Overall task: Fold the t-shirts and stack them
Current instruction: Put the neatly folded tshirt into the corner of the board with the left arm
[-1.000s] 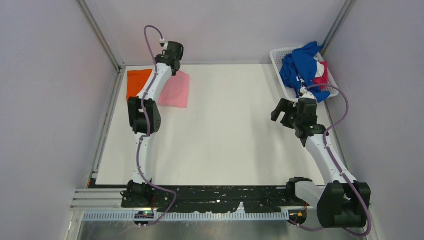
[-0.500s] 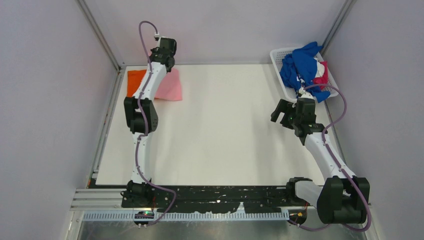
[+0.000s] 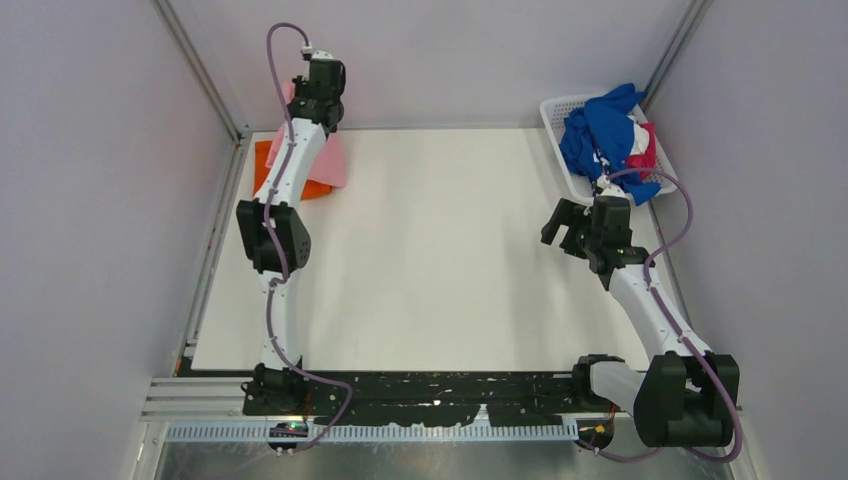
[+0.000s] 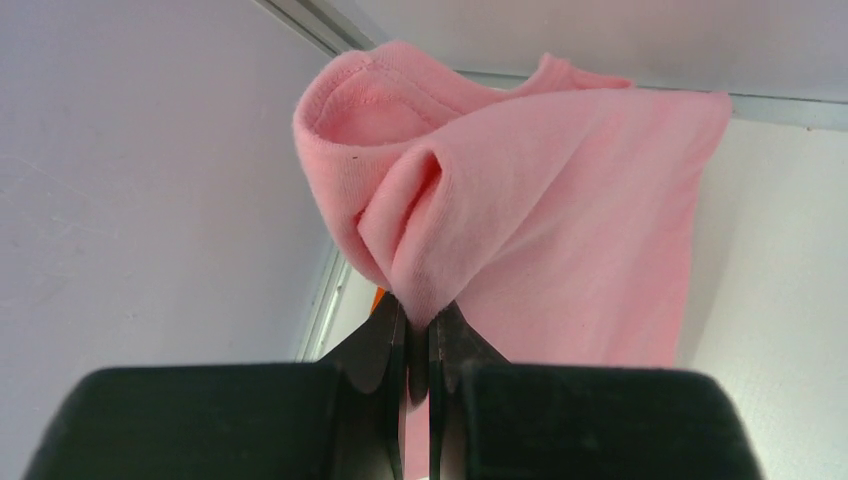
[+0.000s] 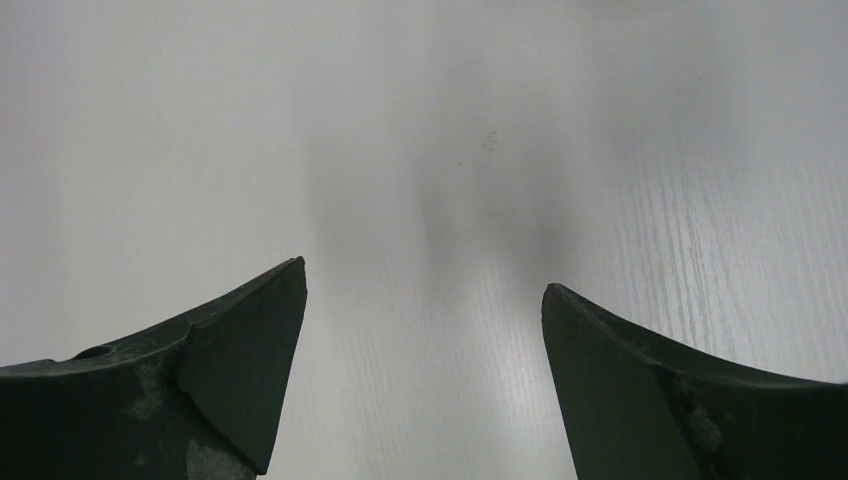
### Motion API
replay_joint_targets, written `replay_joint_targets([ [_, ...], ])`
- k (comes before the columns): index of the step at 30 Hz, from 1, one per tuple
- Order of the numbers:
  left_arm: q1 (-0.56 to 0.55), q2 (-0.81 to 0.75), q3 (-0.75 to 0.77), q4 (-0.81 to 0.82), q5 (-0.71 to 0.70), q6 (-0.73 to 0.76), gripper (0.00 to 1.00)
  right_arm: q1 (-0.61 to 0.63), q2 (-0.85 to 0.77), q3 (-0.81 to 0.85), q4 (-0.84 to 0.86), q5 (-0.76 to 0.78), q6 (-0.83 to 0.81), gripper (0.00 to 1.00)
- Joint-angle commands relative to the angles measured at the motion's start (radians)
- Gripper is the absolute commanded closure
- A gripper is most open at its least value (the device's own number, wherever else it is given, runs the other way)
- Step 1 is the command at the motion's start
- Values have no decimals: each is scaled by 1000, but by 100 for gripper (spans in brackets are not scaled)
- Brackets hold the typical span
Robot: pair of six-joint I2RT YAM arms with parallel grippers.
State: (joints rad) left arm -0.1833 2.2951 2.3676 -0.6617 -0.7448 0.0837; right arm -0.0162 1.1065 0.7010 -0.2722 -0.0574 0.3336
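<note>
Left gripper [image 4: 418,325] first: it's pinched shut on a bunched-up fold of the light pink tee [image 4: 560,200], jaws basically together with only fabric squeezed between them. From my wrist cam the shirt fans out right in front of the fingers. A stitched, rolled edge curls up and to the left of the pinch point, and the flatter panel spreads off to the right.

From the overhead cam, the left gripper [image 3: 318,78] is up by the back wall at the far left corner. The pink tee [image 3: 335,160] hangs down from it under my forearm, and its lower part sits on the worktop [image 3: 450,250]. The orange tee [image 3: 262,160] lies flat below the gripper, back toward my base. The pink one covers part of it, so orange pokes out on either side of the arm. There's also a tiny sliver of orange [image 4: 380,295] just left of the fingers in the wrist view.

Right gripper [image 5: 425,290]: spread wide open with nothing in it. Both fingertips point at bare white worktop [image 5: 450,120], and only a soft shadow sits between them.

Overhead, the right gripper [image 3: 565,225] hangs over the right side of the worktop. The white slatted basket [image 3: 552,110] is just beyond it, off to its right. The royal blue tee [image 3: 590,135] is heaped on top in there, spilling over the rim. The magenta one [image 3: 645,140] peeks out on the side farther from the gripper.
</note>
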Motion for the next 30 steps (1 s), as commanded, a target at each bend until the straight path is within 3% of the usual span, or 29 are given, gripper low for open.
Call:
replay_joint_targets([
  [1,2,-94,47,79,-1,47,100,-4,-9,31,14,-14,-13,5],
  [16,4,-153,7,78,53,77,100,-4,-7,32,11,-38,-7,5],
  [22,17,-99,5,87,54,102,100,-4,6,38,4,-19,-10,5],
  [30,85,14,32,115,194,91,100,-4,51,62,-14,21,-16,5],
])
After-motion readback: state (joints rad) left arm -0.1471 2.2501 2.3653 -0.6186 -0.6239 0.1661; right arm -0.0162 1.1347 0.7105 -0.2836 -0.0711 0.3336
